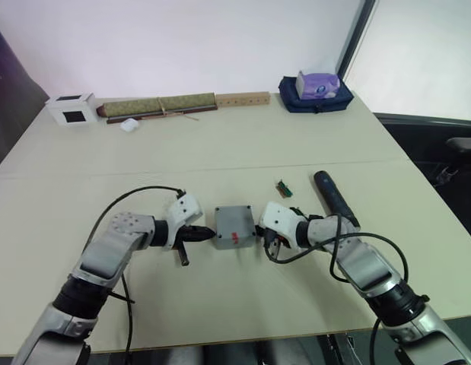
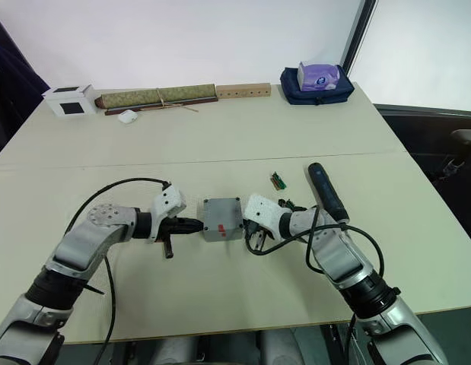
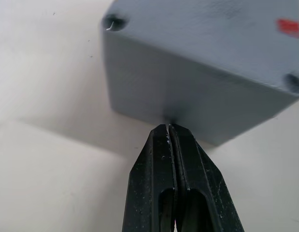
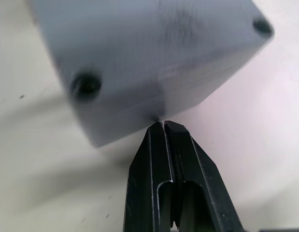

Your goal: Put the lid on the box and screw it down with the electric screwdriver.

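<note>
as seen from the left eye view, box (image 1: 234,226) standing on the table (image 1: 220,156), lid (image 1: 234,218) already on top with its red mark (image 1: 234,237) at the near edge. left gripper (image 1: 208,233) touching the box's left wall, fingers pressed together, nothing between them. right gripper (image 1: 261,233) touching the box's right wall, likewise closed on nothing. electric screwdriver (image 1: 335,198) lying flat to the right of the box, beyond the right gripper, untouched. small green circuit-board piece (image 1: 282,188) between box and screwdriver, a little farther back. far behind the box, along the table's back edge: white box with a black square (image 1: 71,109), a long rolled bundle (image 1: 159,104), a wooden block (image 1: 242,99), a dark bag with a purple tissue pack (image 1: 317,91).

as for the right eye view, same layout: box (image 2: 222,217) pinched between both closed grippers, screwdriver (image 2: 327,191) to the box's right.

from the left wrist view, two black fingers (image 3: 161,183) shut tight, tips against the box's side wall (image 3: 188,104) low down near its bottom edge; red mark (image 3: 288,26) and two corner screw holes visible on the lid.

from the right wrist view, black fingers (image 4: 185,181) closed together, tips meeting the opposite box wall (image 4: 135,106); screw holes dark at the lid's corners, whether screws sit in them cannot be told.
</note>
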{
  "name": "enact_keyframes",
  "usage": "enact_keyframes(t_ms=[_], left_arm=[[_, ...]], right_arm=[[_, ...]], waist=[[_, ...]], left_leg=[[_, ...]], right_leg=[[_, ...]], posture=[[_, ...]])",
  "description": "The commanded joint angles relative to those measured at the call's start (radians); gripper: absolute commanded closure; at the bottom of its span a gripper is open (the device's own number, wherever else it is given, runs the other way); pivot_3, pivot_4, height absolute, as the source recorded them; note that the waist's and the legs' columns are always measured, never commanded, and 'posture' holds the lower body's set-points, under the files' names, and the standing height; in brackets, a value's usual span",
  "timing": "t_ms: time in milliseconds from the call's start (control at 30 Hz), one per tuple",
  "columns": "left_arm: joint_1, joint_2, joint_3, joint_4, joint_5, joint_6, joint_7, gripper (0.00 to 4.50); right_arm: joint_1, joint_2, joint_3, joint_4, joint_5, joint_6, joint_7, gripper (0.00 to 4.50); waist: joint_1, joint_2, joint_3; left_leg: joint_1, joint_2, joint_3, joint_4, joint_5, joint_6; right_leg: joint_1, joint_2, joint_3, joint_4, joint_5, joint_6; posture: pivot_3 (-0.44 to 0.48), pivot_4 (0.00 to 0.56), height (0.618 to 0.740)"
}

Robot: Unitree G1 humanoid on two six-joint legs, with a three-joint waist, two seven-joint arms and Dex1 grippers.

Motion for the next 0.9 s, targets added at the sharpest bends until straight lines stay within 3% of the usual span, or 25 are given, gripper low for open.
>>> enact_keyframes(t_ms=[33,133,233,300,400,500,900], left_arm=[[0.041,0.085,0.099,-0.104,-0.053,0.022,-0.02,4.5],[0.086,0.161,0.162,-0.169,-0.09,0.032,-0.041,4.5],[0.114,0.211,0.217,-0.215,-0.133,0.032,-0.058,4.5],[0.12,0.227,0.267,-0.253,-0.185,0.038,-0.073,4.5],[0.087,0.222,0.311,-0.315,-0.275,0.09,-0.061,4.5],[0.06,0.223,0.356,-0.339,-0.358,0.09,-0.089,4.5],[0.02,0.211,0.292,-0.336,-0.381,0.077,-0.025,4.5]], right_arm=[[0.01,-0.049,-0.09,-0.089,0.044,0.018,0.022,4.48],[0.027,-0.092,-0.182,-0.127,0.094,0.055,0.033,4.09],[0.035,-0.119,-0.266,-0.161,0.151,0.113,0.038,3.01],[0.032,-0.13,-0.341,-0.189,0.206,0.181,0.033,2.03],[0.023,-0.153,-0.443,-0.187,0.273,0.274,0.026,0.94],[0.031,-0.131,-0.505,-0.16,0.32,0.419,-0.023,0.31],[0.05,-0.116,-0.484,-0.028,0.33,0.402,-0.118,0.31]], waist=[[-0.002,0.001,0.001],[0.0,0.001,0.002],[0.002,0.002,0.003],[0.006,0.002,0.004],[0.005,0.001,0.005],[0.003,0.001,0.006],[-0.001,0.002,0.007]], left_leg=[[0.0,0.0,0.0,0.0,0.0,0.0],[0.0,0.001,0.0,-0.001,0.0,0.0],[0.0,0.002,0.0,-0.001,0.0,0.0],[0.0,0.002,0.0,-0.001,0.0,0.0],[0.0,0.002,0.001,-0.001,0.0,0.0],[0.0,0.002,0.001,-0.001,0.0,0.0],[0.0,0.002,0.001,-0.001,0.0,0.0]], right_leg=[[0.0,0.0,0.0,0.0,0.0,0.0],[0.0,0.0,0.0,0.0,-0.001,-0.001],[0.0,0.0,0.0,0.0,-0.001,-0.002],[0.0,-0.001,0.0,-0.001,-0.001,-0.002],[0.0,-0.001,0.0,-0.001,-0.001,-0.002],[0.0,-0.001,0.0,-0.001,-0.001,-0.002],[0.0,0.001,0.0,-0.001,-0.001,-0.002]], posture=[[0.0,0.15,0.74],[0.0,0.15,0.74],[0.0,0.15,0.74],[0.0,0.15,0.74],[0.0,0.15,0.74],[0.0,0.15,0.74],[0.0,0.15,0.74]])
